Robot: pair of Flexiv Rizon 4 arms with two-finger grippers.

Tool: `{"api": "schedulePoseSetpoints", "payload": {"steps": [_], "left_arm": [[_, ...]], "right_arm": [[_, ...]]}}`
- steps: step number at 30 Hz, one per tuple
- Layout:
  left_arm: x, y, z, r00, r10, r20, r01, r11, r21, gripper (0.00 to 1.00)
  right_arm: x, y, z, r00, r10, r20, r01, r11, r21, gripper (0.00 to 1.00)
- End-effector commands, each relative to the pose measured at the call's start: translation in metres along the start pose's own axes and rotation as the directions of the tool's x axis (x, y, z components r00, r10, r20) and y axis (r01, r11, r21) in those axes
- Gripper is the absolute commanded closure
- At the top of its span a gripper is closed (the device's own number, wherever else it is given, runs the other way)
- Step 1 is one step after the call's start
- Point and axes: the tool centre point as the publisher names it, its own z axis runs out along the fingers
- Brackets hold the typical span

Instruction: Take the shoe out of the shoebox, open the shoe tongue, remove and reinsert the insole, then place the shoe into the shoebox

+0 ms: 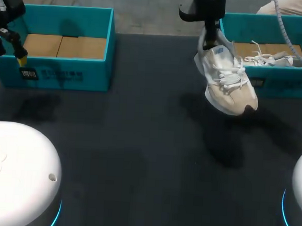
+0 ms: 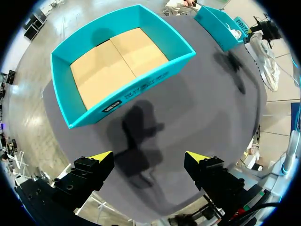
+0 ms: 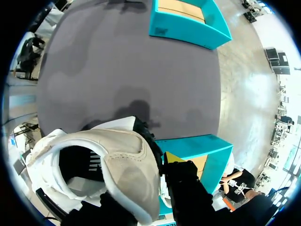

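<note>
Dark surface (image 1: 138,158) spanned wide between left shoebox (image 1: 66,74) and right shoebox (image 1: 281,82). Right hand (image 1: 211,41) grasped shoe (image 1: 227,82) aloft before the latter; left hand (image 2: 148,157) hung released.

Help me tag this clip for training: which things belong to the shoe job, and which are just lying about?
Job: white-and-beige lace-up sneaker, hanging from the right tool; teal cardboard shoebox at right, just behind it.
Lying about: empty teal shoebox at left; second white sneaker inside the right box.
</note>
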Motion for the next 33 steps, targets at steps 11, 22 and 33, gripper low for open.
{"api": "schedulePoseSetpoints", "payload": {"steps": [11, 22, 33], "left_arm": [[-0.039, -0.020, -0.010, 0.937, -0.340, -0.081, 0.335, 0.939, -0.073, 0.00], [-0.061, -0.030, -0.022, 0.900, -0.436, -0.002, 0.435, 0.899, -0.050, 0.00], [-0.079, -0.034, -0.027, 0.896, -0.441, 0.051, 0.443, 0.896, -0.028, 0.00]], "right_arm": [[-0.042, -0.084, -0.012, 0.993, 0.119, 0.019, -0.120, 0.992, 0.043, 1.00], [-0.103, -0.148, -0.011, 0.988, 0.150, 0.041, -0.153, 0.986, 0.061, 1.00], [-0.135, -0.169, -0.001, 0.988, 0.152, 0.011, -0.152, 0.986, 0.070, 1.00]]}}
